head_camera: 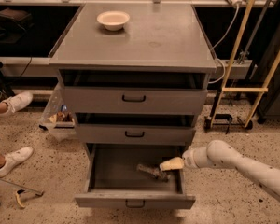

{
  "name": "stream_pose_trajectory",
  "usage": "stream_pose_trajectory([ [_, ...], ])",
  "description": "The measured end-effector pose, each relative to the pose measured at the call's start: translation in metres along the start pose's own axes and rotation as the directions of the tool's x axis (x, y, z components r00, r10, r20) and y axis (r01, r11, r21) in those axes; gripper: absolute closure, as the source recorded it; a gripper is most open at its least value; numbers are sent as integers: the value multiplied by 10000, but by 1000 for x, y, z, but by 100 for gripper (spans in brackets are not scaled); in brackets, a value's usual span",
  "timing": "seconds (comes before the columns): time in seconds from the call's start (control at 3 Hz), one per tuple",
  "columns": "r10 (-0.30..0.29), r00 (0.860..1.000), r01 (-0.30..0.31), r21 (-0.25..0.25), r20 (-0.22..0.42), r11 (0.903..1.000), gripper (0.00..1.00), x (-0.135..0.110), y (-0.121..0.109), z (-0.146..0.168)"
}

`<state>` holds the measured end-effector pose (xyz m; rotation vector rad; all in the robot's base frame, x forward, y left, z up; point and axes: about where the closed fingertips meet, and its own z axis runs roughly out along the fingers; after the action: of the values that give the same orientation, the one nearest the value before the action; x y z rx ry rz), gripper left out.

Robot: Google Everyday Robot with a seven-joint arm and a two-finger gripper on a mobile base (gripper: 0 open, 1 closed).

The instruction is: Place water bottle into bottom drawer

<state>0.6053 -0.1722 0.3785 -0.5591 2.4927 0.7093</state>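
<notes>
The bottom drawer [130, 200] of the grey cabinet is pulled out, and its dark inside is in view. The water bottle [150, 171] lies on its side on the drawer floor, right of the middle. My gripper [171, 164] reaches in from the right on its white arm and hangs over the drawer's right side. In the picture its cream tip shows right by the bottle's right end. I cannot tell how high above the bottle it is, or whether it touches the bottle.
A cream bowl [113, 19] sits on the cabinet top [149, 41]. The two upper drawers [133, 100] stand slightly ajar. A clear bin [57, 120] stands left of the cabinet, a person's white shoes [11, 158] lie at the far left, and a yellow frame [245, 90] stands to the right.
</notes>
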Motion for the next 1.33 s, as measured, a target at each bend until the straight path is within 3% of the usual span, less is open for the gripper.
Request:
stream_pose_trajectory([
  [0.33, -115, 9969, 39, 968, 782, 9953, 0, -41, 61, -81],
  [0.67, -117, 9969, 40, 969, 781, 9953, 0, -41, 61, -81],
  [1.0, -676, 9965, 610, 1275, 487, 9900, 0, -68, 80, -105],
  [1.33, -1275, 9915, 1206, 1878, 247, 9748, 0, -101, 128, -145],
])
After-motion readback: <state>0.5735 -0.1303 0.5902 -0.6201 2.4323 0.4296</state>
